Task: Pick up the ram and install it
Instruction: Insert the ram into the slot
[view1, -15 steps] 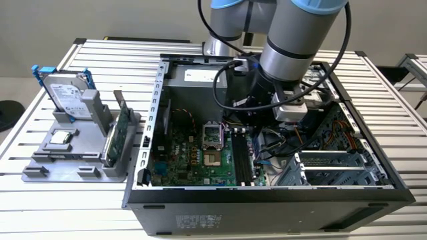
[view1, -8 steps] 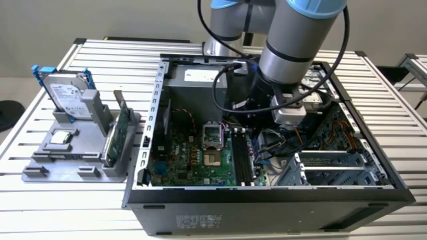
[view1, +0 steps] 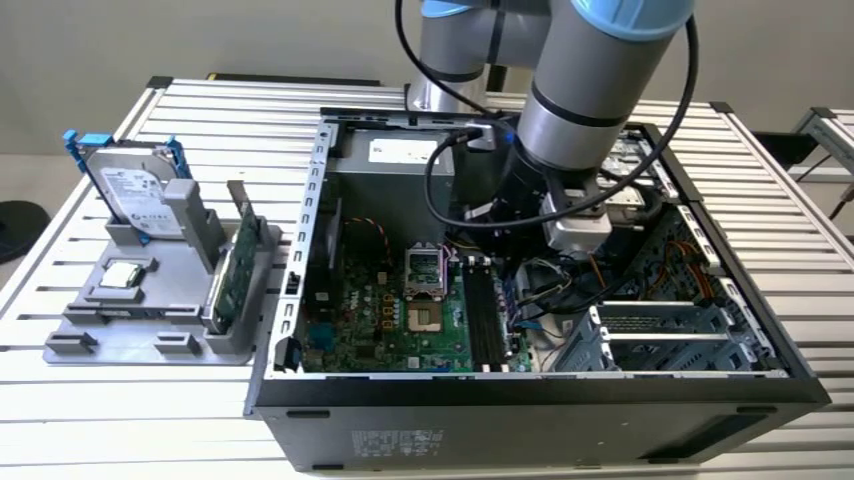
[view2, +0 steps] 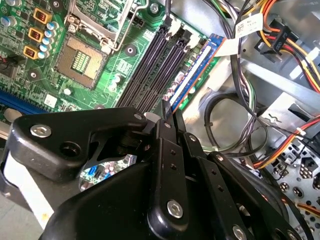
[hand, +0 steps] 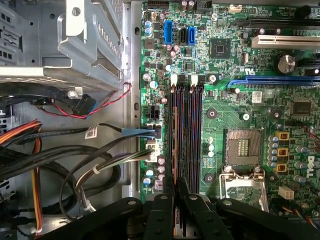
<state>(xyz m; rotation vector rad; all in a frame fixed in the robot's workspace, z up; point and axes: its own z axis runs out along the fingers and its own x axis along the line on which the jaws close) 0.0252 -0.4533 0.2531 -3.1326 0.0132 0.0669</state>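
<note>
Black gripper (view2: 167, 112) linkages were seen closest in both wrist views, fingers pressed together on the ram (view2: 192, 75), which was pinched edge-on over the memory slots (hand: 184, 130) of the motherboard (hand: 240, 115). The arm (view1: 587, 90) was reached steeply down into the open case (view1: 534, 390). Cables (hand: 75, 160) and a drive cage (hand: 65, 40) were crowded along one side of the slots; the socket (hand: 242, 147) lay on the other.
</note>
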